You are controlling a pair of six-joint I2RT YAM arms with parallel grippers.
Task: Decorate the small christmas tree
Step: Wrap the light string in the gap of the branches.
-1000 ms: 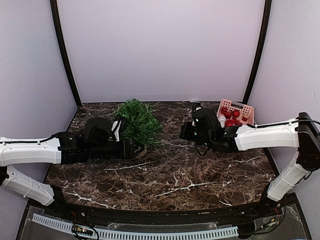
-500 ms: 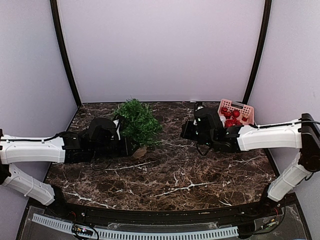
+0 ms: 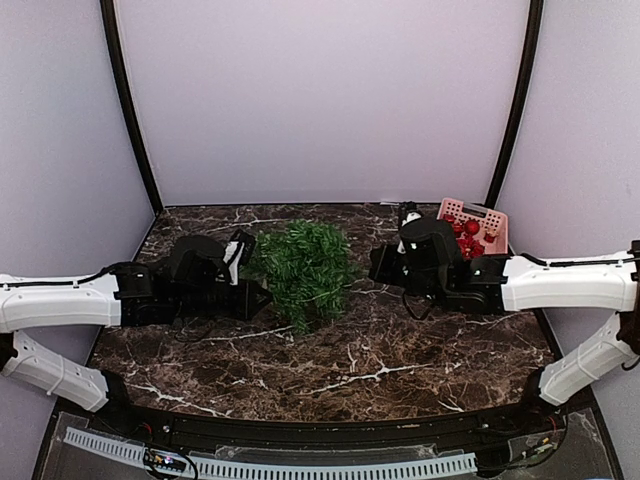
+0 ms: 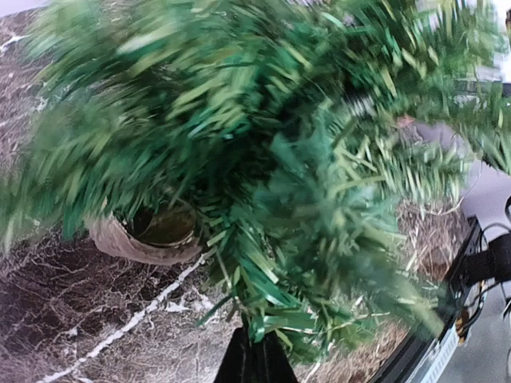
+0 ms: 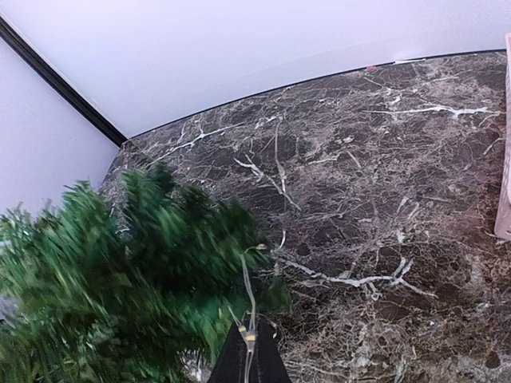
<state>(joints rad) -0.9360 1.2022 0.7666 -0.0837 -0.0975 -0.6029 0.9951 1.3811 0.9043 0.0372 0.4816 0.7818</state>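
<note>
The small christmas tree (image 3: 305,268) stands tilted in the middle of the table, bushy and dark green, blurred in both wrist views. Its hollow tan base (image 4: 148,235) shows from below in the left wrist view. My left gripper (image 3: 264,297) is at the tree's left side, its jaws shut on a lower green branch (image 4: 267,319). My right gripper (image 3: 378,265) hangs just right of the tree, shut on a thin pale string (image 5: 247,295) that loops up toward the foliage (image 5: 136,271). What hangs from the string is hidden.
A pink basket (image 3: 488,213) with red and white ornaments sits at the back right, behind the right arm; its edge (image 5: 505,215) shows in the right wrist view. Dark marble table (image 3: 400,350) stretches in front. Black corner posts and pale walls close in the back.
The left gripper closed on the tree's branch and the tree moved right toward the table's middle, tipping over. The right arm shifted slightly right, still shut.
</note>
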